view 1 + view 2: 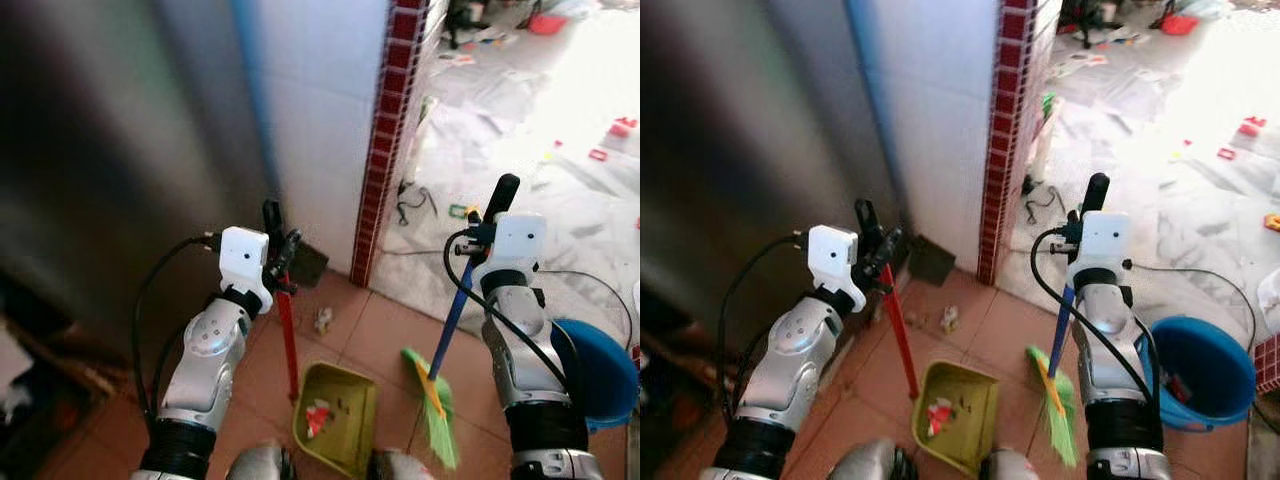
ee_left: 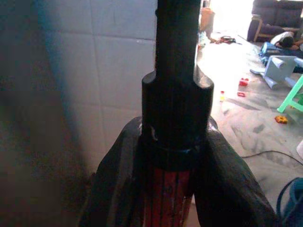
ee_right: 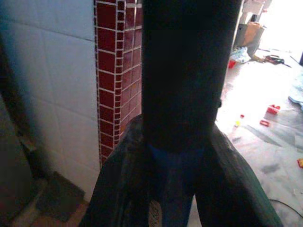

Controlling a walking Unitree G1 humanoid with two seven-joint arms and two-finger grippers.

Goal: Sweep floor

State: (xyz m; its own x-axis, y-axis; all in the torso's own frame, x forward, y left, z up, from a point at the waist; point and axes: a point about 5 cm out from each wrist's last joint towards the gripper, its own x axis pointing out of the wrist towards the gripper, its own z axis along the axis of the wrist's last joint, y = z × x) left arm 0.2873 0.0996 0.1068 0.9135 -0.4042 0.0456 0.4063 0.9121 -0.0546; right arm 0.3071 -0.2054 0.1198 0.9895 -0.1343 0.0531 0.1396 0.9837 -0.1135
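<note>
My left gripper [image 1: 281, 262] is shut on the red handle [image 1: 288, 340] of a yellow-green dustpan [image 1: 338, 414]. The pan rests on the tiled floor between my feet, with red and white scraps inside it. My right gripper [image 1: 478, 232] is shut on the blue handle [image 1: 453, 315] of a broom, near its black top end [image 1: 500, 195]. The broom's green bristles [image 1: 438, 420] touch the floor just right of the pan. A small scrap of litter [image 1: 323, 320] lies on the tiles beyond the pan. In the left wrist view the fingers [image 2: 118, 184] clamp the red handle [image 2: 166, 196].
A white tiled wall with a red mosaic edge [image 1: 385, 140] stands ahead. A dark metal surface [image 1: 100, 170] fills the left. A blue bucket [image 1: 600, 370] sits at my right. Beyond the corner lies a bright sheet-covered floor [image 1: 540, 150] with cables and small toys.
</note>
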